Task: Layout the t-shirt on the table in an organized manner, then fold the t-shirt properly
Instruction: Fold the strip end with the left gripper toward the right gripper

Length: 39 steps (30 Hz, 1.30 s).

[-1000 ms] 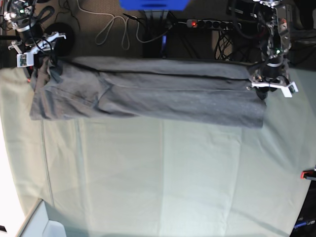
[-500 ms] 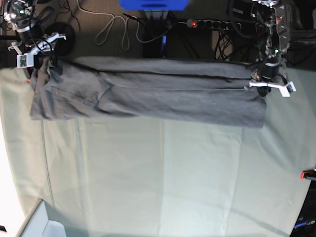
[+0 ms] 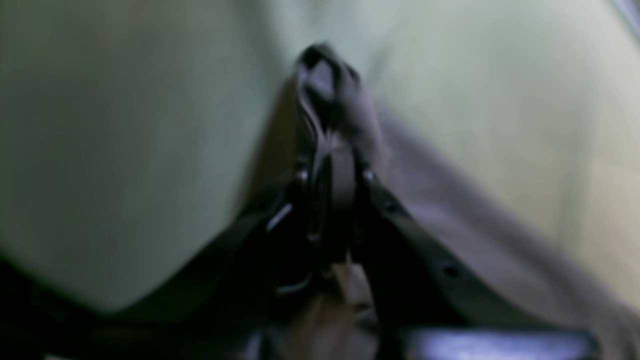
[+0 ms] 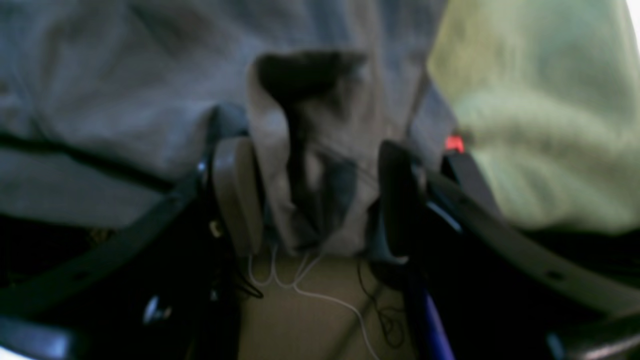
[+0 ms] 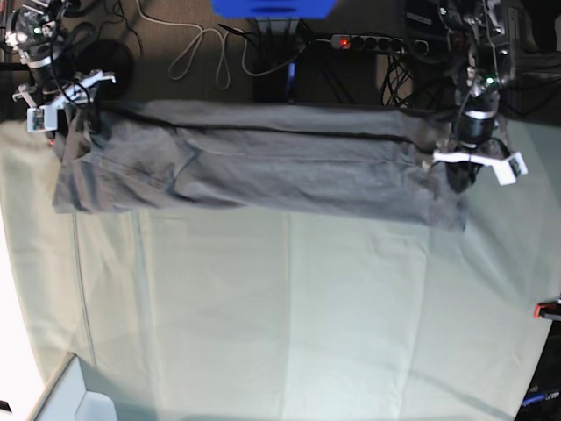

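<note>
Base view shows your t-shirt [image 5: 254, 167] stretched in a long band across the far side of the worktop [image 5: 289, 316]. Your left end effector [image 5: 460, 171] is pinched closed on the shirt's right end. Your right end effector [image 4: 310, 195] stands wide, a bunched fold of shirt between its fingers [image 4: 235, 195].

No text, label, brand, number or sign can be read in any view.
</note>
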{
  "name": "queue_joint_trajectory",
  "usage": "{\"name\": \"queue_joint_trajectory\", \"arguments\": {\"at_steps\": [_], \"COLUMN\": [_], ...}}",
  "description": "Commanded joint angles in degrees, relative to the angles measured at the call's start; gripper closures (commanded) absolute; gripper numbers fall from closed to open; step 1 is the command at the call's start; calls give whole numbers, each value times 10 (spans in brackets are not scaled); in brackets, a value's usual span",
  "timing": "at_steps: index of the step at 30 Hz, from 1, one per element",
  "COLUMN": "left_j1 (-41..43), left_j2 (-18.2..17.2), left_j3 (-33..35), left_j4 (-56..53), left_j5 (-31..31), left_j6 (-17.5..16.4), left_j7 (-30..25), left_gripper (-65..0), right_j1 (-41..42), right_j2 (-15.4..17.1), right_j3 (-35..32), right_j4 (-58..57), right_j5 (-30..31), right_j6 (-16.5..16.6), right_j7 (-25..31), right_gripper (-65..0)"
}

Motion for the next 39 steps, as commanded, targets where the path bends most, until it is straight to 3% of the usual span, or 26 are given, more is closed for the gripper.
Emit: {"name": "queue_joint_trajectory", "arguments": {"at_steps": [1, 10, 21, 34, 39], "left_j1": [8, 2, -22, -74, -104], "left_j2": [-1, 5, 75, 74, 46], "left_j3": [12, 208, 347, 463, 528], "left_j4": [14, 17, -13, -78, -78], "left_j5": [1, 88, 204, 211, 211], "left_j6": [-3, 4, 5, 2, 4], "left_j7": [-10, -15, -14, -14, -14], "left_gripper": [0, 0, 0, 0, 0], "right_j1": [-6, 6, 6, 17, 17], "right_j2": [6, 6, 6, 6, 6], "right_j3": [15, 38, 38, 36, 35], "right_j4": [9, 9, 9, 9, 9], "right_j5": [7, 7, 7, 7, 6], "right_j6": [0, 0, 0, 0, 0], "right_j7": [11, 11, 11, 11, 11], "right_gripper": [-362, -363, -363, -363, -363]}}
